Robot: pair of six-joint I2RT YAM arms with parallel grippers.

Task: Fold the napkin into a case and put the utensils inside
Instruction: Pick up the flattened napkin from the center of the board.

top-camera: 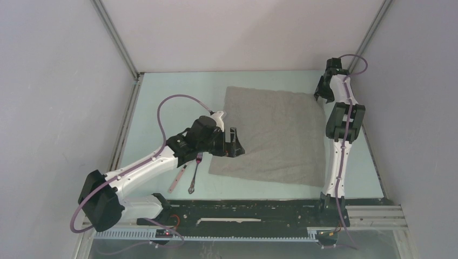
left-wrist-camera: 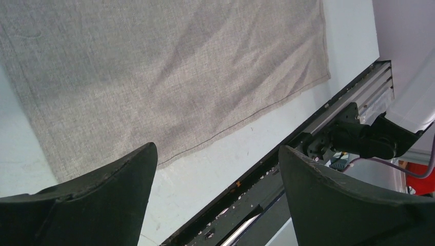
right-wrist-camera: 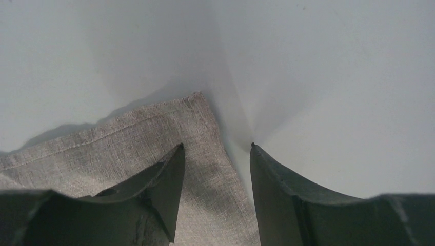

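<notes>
Partly open, the right pincer (right-wrist-camera: 216, 148) is poised at the far right corner of the napkin (right-wrist-camera: 128, 148). One finger (right-wrist-camera: 164, 179) is sitting over the grey cloth and the other (right-wrist-camera: 279, 195) over the bare table (right-wrist-camera: 333, 102), with the hemmed side edge running through the gap between them. Nothing is being pinched yet.

The arm appears to be lining up to take this corner for the first fold. Doing it well is likely to mean sinking until the outer finger is sliding under the hem. It also means closing just inside the corner on a single layer, so the cloth is not bunching or dragging as it rises.

Well apart from it, across the cloth, the left pincer (top-camera: 235, 145) is hanging wide open and holding nothing. It is hovering at the napkin's left edge, close to the near corner. The napkin itself is lying flat, unfolded and lightly creased between the two arms.

Just behind the left pincer, partly under its arm, the fork (top-camera: 194, 175) and the pink-handled knife (top-camera: 176, 182) are lying side by side. Both are on the table, off the cloth.
</notes>
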